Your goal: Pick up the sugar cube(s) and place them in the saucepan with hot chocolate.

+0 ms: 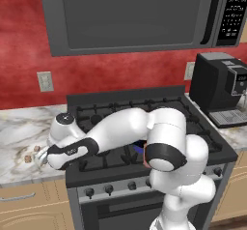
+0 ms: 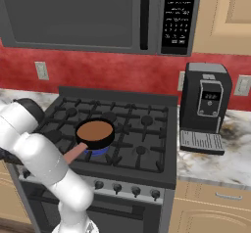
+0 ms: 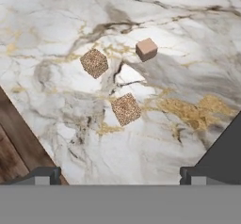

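- Marble counter (image 3: 70, 11), white veined with grey and gold, is what you see under the hand; it lies left of the black stove (image 2: 142, 144).
- Your white arm (image 1: 125, 130) reaches low across the stove front toward that left counter.
- The saucepan with hot chocolate (image 2: 95, 133) sits on the front middle burner, brown liquid smooth, its pinkish handle pointing toward the stove's front edge.
- Your pincer (image 3: 120, 176) is released, jaws spread wide and holding nothing, poised above the counter.
- The three sugar cubes (image 3: 125, 109) lie on the marble, near each other but apart, well away from the saucepan.
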{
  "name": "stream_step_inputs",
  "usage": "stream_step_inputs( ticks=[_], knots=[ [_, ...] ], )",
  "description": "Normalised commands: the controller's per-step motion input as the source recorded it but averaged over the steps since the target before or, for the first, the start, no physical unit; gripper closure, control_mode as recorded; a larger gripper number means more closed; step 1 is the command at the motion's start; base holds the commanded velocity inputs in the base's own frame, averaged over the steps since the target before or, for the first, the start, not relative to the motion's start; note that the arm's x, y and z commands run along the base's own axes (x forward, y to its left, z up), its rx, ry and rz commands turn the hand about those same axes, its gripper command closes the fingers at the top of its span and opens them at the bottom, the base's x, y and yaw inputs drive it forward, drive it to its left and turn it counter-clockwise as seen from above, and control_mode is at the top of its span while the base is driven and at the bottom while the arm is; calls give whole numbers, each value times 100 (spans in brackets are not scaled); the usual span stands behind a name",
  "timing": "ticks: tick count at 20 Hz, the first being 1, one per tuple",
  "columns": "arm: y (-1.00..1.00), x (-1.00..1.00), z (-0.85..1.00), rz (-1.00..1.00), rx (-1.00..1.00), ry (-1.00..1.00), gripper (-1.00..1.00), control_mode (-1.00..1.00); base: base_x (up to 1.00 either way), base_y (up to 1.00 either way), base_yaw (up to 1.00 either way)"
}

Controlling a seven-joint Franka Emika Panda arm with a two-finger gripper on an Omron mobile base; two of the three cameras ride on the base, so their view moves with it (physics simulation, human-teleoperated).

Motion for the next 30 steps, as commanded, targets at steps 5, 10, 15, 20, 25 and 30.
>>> stream_step_inputs(
  ticks=[5,10,15,20,25,30],
  knots=[
    [23,0,0,5,0,0,-100,-100,0,0,0],
    [21,0,0,4,-2,0,-100,-100,0,0,0],
    [4,3,0,3,-1,0,-100,-100,0,0,0],
    [0,4,0,3,0,0,-100,-100,0,0,0],
    [0,0,0,6,0,0,-100,-100,0,0,0],
    [0,0,0,9,-5,0,-100,-100,0,0,0]
  ],
)
